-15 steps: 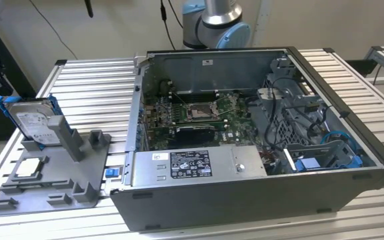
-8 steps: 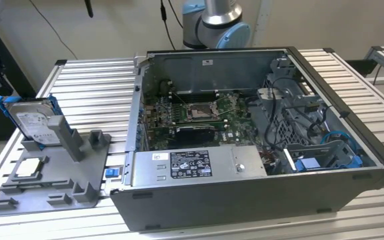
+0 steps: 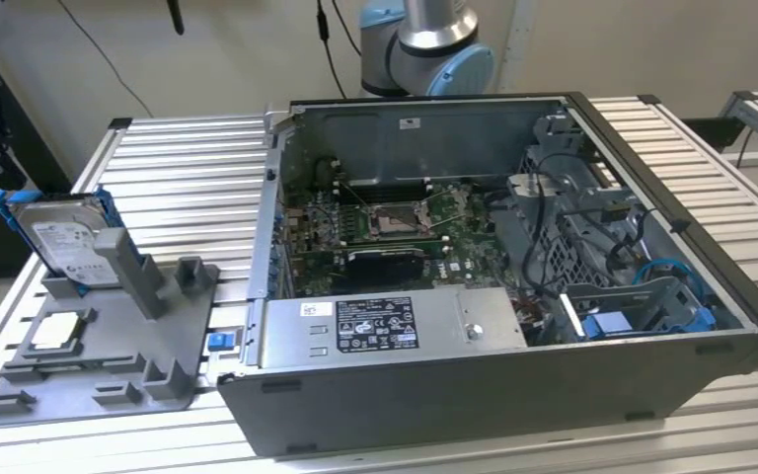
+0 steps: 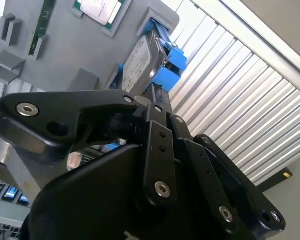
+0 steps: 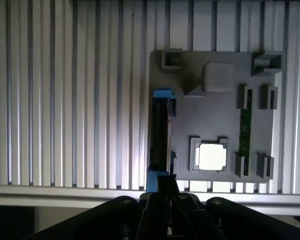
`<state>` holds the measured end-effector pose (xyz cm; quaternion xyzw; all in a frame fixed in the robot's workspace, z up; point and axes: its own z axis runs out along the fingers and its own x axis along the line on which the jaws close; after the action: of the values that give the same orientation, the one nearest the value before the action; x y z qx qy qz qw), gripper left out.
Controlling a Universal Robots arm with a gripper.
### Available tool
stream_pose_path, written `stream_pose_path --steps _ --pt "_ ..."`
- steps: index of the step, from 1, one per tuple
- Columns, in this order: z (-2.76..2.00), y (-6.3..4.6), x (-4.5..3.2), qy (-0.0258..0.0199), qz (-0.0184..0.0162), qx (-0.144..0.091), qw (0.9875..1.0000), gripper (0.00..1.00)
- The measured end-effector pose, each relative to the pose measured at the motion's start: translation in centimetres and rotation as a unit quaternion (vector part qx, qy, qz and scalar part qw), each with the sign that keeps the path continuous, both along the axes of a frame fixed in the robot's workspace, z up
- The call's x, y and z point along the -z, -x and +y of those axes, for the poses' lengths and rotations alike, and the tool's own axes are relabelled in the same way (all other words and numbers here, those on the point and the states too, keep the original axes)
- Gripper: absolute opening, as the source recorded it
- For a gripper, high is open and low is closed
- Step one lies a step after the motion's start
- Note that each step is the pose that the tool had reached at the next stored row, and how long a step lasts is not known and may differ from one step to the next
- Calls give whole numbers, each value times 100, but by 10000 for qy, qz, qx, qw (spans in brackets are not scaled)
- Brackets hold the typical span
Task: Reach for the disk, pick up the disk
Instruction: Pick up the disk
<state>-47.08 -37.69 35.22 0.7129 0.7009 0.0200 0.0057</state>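
Note:
The disk (image 3: 66,242) stands on edge in a slot of the grey holder (image 3: 103,365) on the exterior view's left, its white label facing the camera and its blue frame around the edges. In the first wrist view the disk (image 5: 160,132) shows edge-on just below my gripper (image 5: 167,184), whose fingers meet at the middle with nothing between them. In the second wrist view my gripper (image 4: 152,97) points toward the disk (image 4: 142,57) and is right by it.
A small square silver chip (image 3: 60,333) lies in the holder near the disk. An open computer case (image 3: 485,395) stands on the slatted table (image 3: 194,168) to the exterior view's right of the holder, with a grey labelled box (image 3: 393,326) inside.

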Motion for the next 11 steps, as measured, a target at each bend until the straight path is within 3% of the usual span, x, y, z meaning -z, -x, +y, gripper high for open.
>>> stream_pose_path --steps 3,6,10,11 --pt "0 0 13 -5 9 91 10000 0" --pt "1 1 20 -73 18 95 9999 0" --pt "0 0 20 -76 18 102 9999 0" --pt "0 0 20 -76 18 104 9999 100"
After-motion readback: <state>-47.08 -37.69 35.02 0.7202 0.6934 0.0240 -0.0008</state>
